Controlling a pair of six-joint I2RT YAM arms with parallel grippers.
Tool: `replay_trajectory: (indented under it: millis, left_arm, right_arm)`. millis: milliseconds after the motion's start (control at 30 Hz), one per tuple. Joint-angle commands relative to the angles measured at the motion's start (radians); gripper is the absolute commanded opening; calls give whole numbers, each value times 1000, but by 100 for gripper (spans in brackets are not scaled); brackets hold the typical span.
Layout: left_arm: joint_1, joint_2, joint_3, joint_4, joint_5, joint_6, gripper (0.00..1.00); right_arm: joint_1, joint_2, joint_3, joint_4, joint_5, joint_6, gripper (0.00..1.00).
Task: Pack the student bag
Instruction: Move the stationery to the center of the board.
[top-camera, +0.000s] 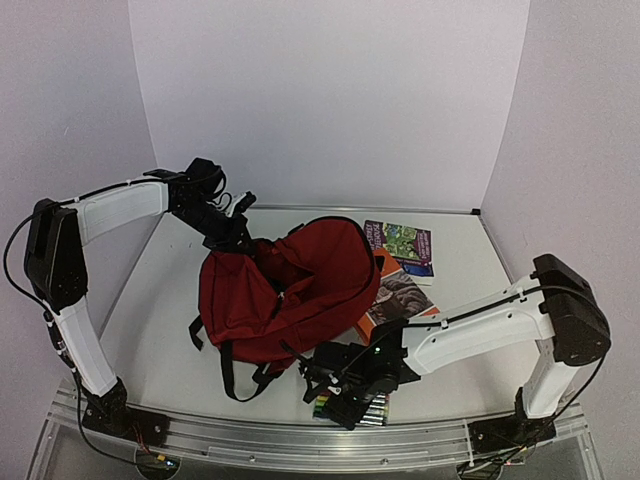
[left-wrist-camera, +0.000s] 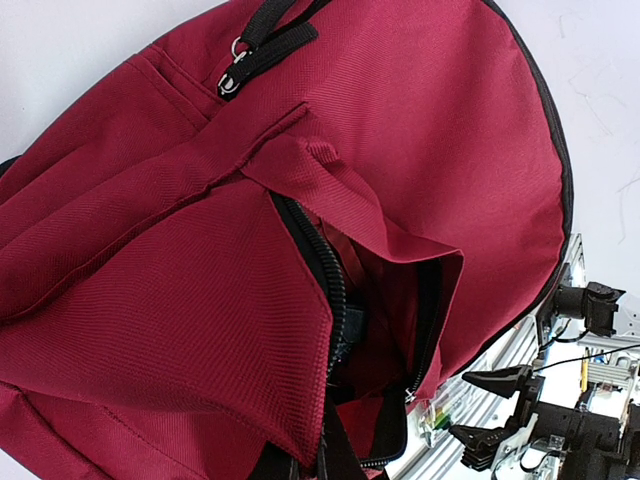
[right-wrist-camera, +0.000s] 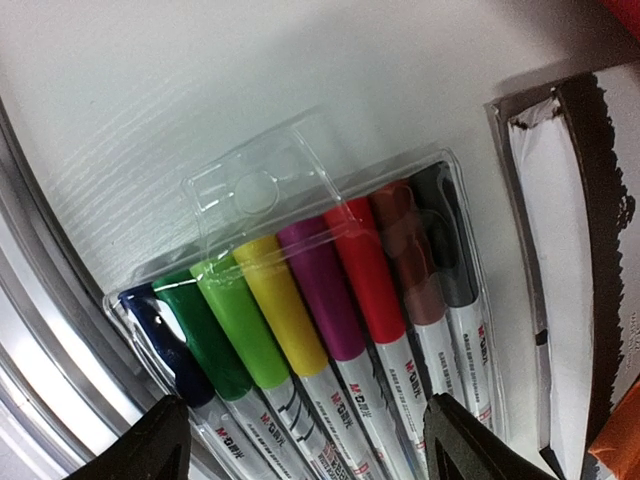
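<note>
The right pincer gapes wide, empty, over a marker pack beside books. The left pincer is closed at the edge of the bag.

Left arm arches high, reaching forward, left gripper pinched closed — right arm folds low and inward, right gripper aimed down, fingers spread wide.

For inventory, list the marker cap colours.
Marker caps: navy, green, lime, yellow, magenta, red, brown, black. Best in the right wrist view.
</note>
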Motion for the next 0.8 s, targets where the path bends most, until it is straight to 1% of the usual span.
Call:
replay_trajectory:
  millis: [0,133,233,300,467,533,633,767]
  left_arm:
    - [6,-50,24,51,40,-1,0]
    - [6,-49,24,51,40,-1,0]
    - [6,-50,24,53,40,-2,0]
    - [6,-50,24,53,41,-2,0]
    - [6,-53,22,53,38,-2,0]
    - [6,-53,22,53,39,-3,0]
    - [6,-49,23,53,44,-5,0]
    - [6,-49,24,53,49,-5,0]
  right_arm:
    - [1,79,64,19,85,48,78]
    - [1,148,149,68,84,107,77]
    - [1,193,210,72,108,136,76]
    - [1,196,230,64,107,136,76]
    - [15,112,188,15,44,88,86]
    - [26,84,160,-5,23,81,89]
    - [35,89,132,-28,5,86,89]
    - [44,130,135,-43,51,95,85]
